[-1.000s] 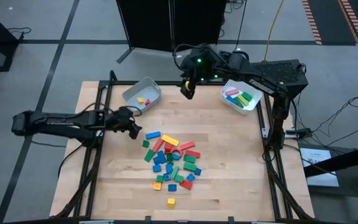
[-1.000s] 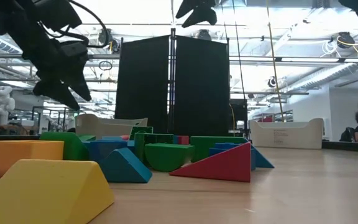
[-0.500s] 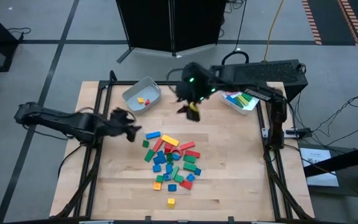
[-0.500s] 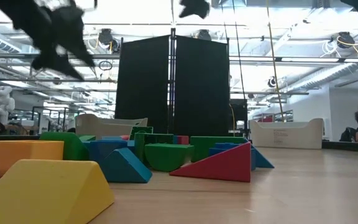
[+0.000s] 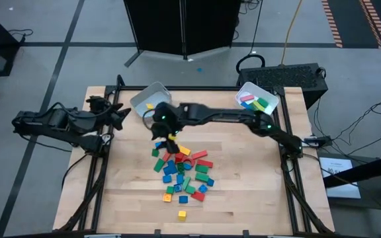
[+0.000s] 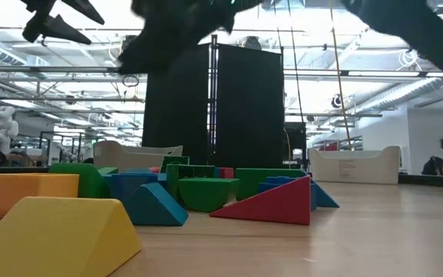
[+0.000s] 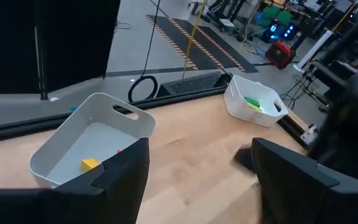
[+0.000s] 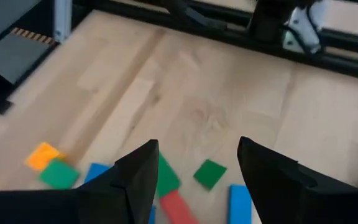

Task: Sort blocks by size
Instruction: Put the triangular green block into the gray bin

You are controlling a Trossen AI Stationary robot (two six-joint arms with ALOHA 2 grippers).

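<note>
So I've got the right tool (image 5: pixel 170 137) stretched way across the tabletop (image 5: pixel 243 185), sitting right over the far edge of the blocks (image 5: pixel 180 173) pile. Its fingers (image 8: pixel 135 180) are spread apart with nothing between them; through the right wrist camera I just see bare wood plus a few green, blue, red and orange pieces below.

The pile is my landmark: it's a loose heap of red, blue, green and yellow bits roughly mid-tabletop, with one yellow cube (image 5: pixel 182 214) lying a little apart on the near side of it.

The left tool (image 5: pixel 120 113) is parked off to the left of the pile, just beside the left bin (image 5: pixel 161 92), fingers wide apart and empty. That bin sits beyond the pile and to its left, with a yellow piece (image 7: pixel 91 164) inside (there's a speck of red near it too, too small to be sure what it is). The right bin (image 5: pixel 270 99) is beyond the pile on the other side, holding some green, red and blue pieces.

Low camera mostly shows the pile up close, arms blurred overhead.
</note>
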